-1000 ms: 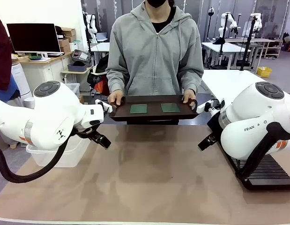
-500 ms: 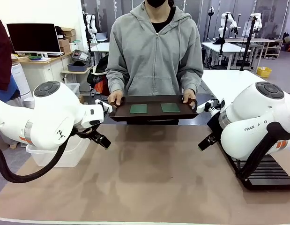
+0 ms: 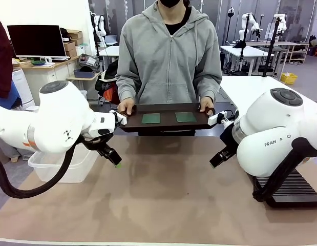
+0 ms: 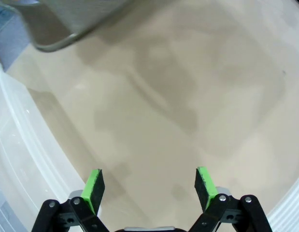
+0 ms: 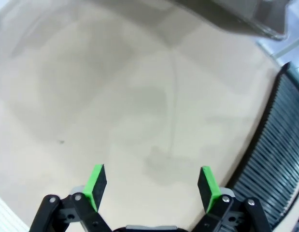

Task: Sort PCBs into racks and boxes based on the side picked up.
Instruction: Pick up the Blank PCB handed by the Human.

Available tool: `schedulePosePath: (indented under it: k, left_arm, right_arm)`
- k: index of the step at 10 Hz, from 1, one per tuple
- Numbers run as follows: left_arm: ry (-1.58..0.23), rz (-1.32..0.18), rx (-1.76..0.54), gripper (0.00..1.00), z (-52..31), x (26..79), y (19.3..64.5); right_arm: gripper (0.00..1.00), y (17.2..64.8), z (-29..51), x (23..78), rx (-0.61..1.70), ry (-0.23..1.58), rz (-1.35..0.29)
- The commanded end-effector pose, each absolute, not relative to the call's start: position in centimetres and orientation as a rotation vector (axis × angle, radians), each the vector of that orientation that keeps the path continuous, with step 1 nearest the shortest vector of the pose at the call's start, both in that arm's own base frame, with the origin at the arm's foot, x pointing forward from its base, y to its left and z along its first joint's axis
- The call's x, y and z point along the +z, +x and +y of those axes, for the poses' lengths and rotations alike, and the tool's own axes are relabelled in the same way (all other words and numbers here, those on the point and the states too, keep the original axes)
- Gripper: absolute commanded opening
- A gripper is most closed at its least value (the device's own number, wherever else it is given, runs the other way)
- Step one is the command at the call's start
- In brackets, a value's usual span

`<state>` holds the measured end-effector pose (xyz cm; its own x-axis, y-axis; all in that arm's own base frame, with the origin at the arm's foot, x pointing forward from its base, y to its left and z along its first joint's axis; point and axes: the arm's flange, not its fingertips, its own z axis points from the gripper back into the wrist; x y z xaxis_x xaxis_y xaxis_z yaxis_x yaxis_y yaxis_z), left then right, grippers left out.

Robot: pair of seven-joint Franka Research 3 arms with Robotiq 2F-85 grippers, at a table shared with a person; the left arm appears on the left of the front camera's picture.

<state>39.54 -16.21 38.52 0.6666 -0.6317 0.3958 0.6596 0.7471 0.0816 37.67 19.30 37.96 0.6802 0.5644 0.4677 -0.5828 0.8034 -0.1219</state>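
Observation:
Two green PCBs (image 3: 151, 118) (image 3: 186, 117) lie flat on a dark brown tray (image 3: 168, 124) that a person holds with both hands at the table's far edge. My left gripper (image 3: 115, 160) hangs open over bare table, below and left of the tray. In the left wrist view it (image 4: 149, 187) holds nothing, with the clear box (image 4: 14, 159) beside it. My right gripper (image 3: 214, 162) is open too, near the tray's right end. Its own view shows the gripper (image 5: 151, 186) empty over the mat, the black rack (image 5: 279, 145) close by.
The clear box (image 3: 61, 165) stands at the table's left edge behind my left arm. The black rack (image 3: 291, 187) lies at the right edge under my right arm. Tan table mat (image 3: 163, 189) spreads between the arms. Desks and a monitor stand behind the person.
Both arms have swung a little toward the table's middle, and both grippers now hang slightly further in. The tray and the PCBs have not moved.

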Motion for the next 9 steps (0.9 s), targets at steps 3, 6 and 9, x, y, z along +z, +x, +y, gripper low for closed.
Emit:
schedulePosePath:
  k: [3,6,9]
  left_arm:
    - [-0.200,-0.263,-0.977,1.00,-13.6,45.9,36.8]
    - [-0.380,-0.376,-1.144,1.00,-11.9,53.1,36.3]
    - [-0.393,-0.513,-1.136,1.00,-8.4,57.7,38.2]
  right_arm:
    - [1.00,32.1,17.8,45.5,0.706,0.131,-0.402]
    - [1.00,31.7,15.4,52.8,0.764,0.296,-0.392]
    - [1.00,31.9,10.5,59.4,0.815,0.373,-0.463]
